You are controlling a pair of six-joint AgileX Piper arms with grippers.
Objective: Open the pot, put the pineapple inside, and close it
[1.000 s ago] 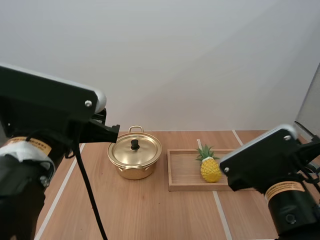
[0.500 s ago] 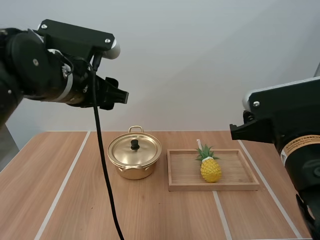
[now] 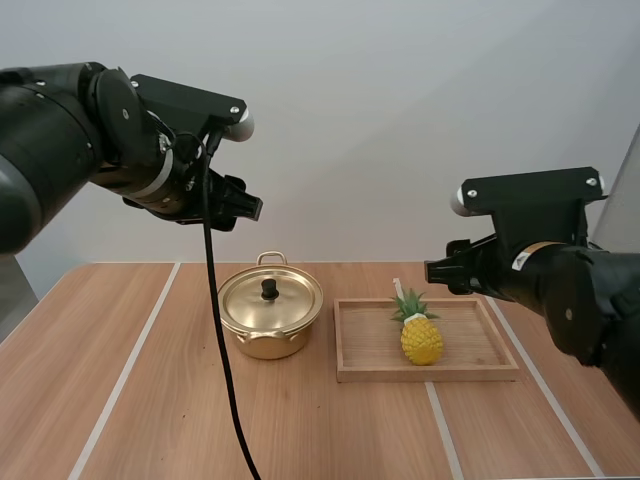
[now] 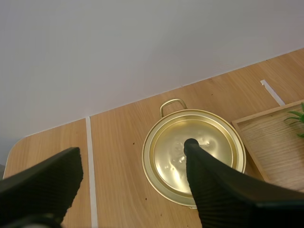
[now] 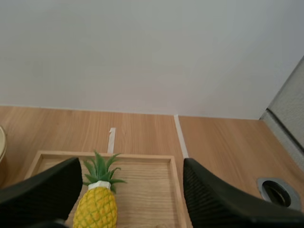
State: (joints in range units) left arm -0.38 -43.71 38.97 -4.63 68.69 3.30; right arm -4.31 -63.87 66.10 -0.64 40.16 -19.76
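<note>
Tally on the bench [image 3: 300,430]:

- One gold pot [image 3: 262,340].
- One lid [image 3: 292,300], with one black knob [image 3: 269,289].
- Two loop handles [image 3: 271,257] counted, at the pot's far and near sides.
- One wooden tray [image 3: 365,350].
- One pineapple [image 3: 421,338], with a single green crown.
- Three white tape lines [image 3: 120,385] on the bench top.
- Two arms: left arm [image 3: 70,130] and right arm [image 3: 560,270].
- Two end effectors: left end effector [image 4: 134,148] and right end effector [image 5: 132,164]. Each has two black fingers [image 4: 213,190], four in all.
</note>
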